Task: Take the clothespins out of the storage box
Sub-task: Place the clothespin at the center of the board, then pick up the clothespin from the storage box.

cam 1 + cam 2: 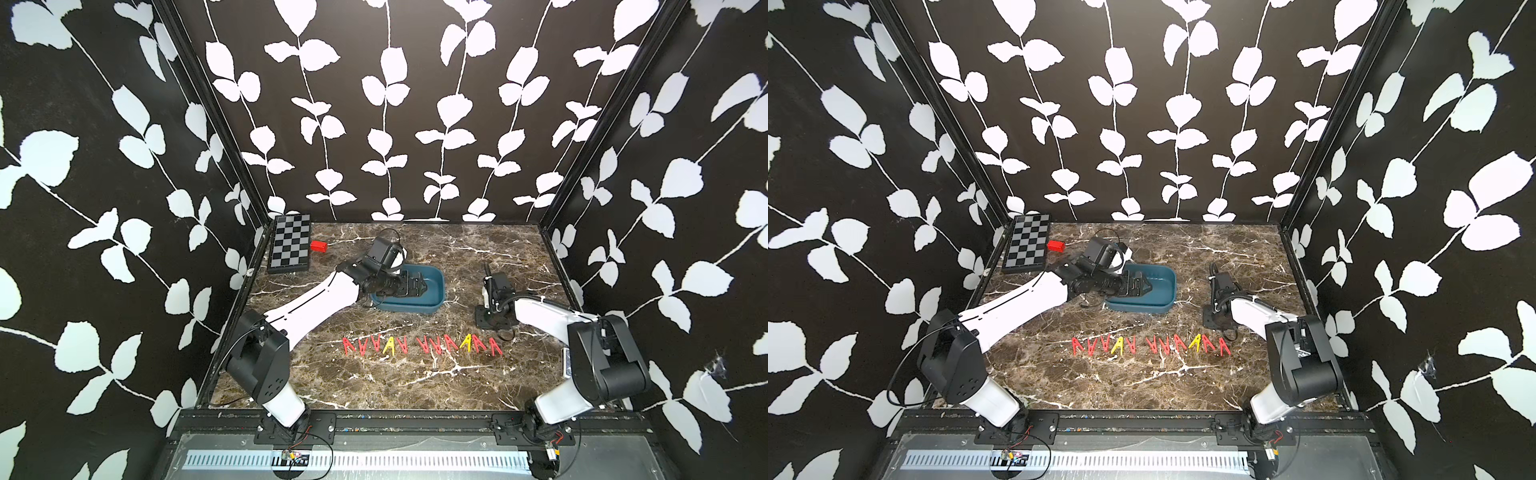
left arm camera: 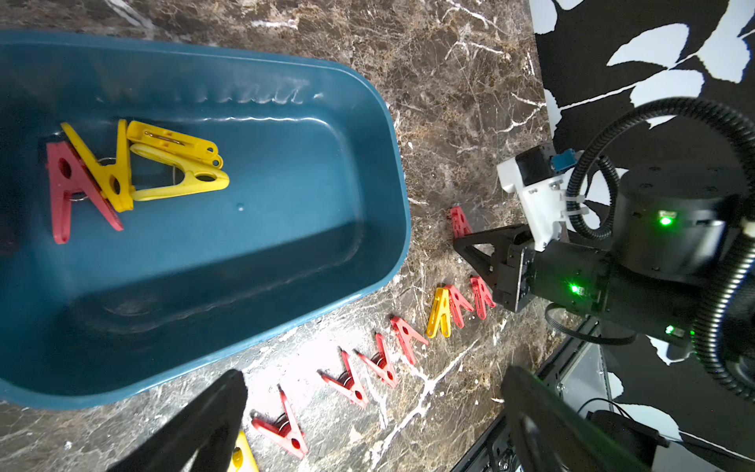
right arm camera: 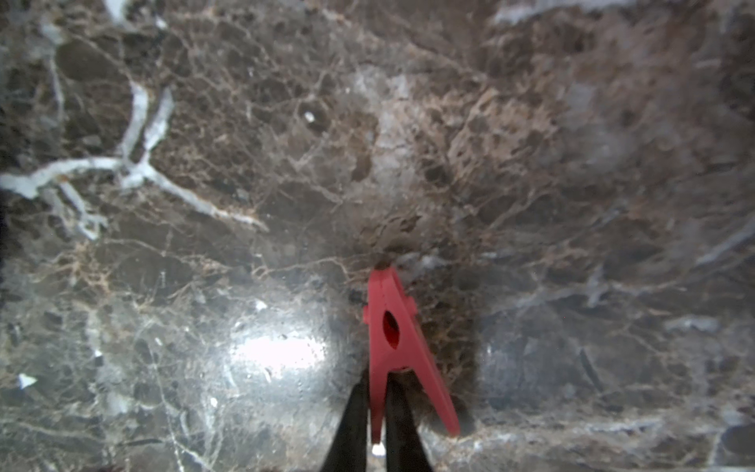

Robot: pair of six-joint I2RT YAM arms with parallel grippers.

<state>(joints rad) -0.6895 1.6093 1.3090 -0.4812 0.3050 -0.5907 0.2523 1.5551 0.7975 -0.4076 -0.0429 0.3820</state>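
The teal storage box [image 1: 434, 291] [image 1: 1165, 286] sits mid-table. In the left wrist view a red clothespin [image 2: 67, 192] and yellow clothespins [image 2: 179, 163] lie at one end of the box floor [image 2: 286, 204]. My left gripper [image 1: 415, 286] [image 2: 376, 408] hangs open over the box's left end with nothing between its fingers. A row of several clothespins [image 1: 424, 345] [image 1: 1152, 345] lies in front of the box, mostly red. My right gripper [image 1: 482, 320] [image 3: 378, 392] points down at the table right of the box, shut on one leg of a red clothespin [image 3: 392, 327] [image 2: 459, 220].
A black-and-grey checkerboard [image 1: 289, 244] lies at the back left, with a small red block [image 1: 319, 246] beside it. Patterned walls close in the marble table on three sides. The right arm's base [image 1: 602, 365] stands at the front right corner.
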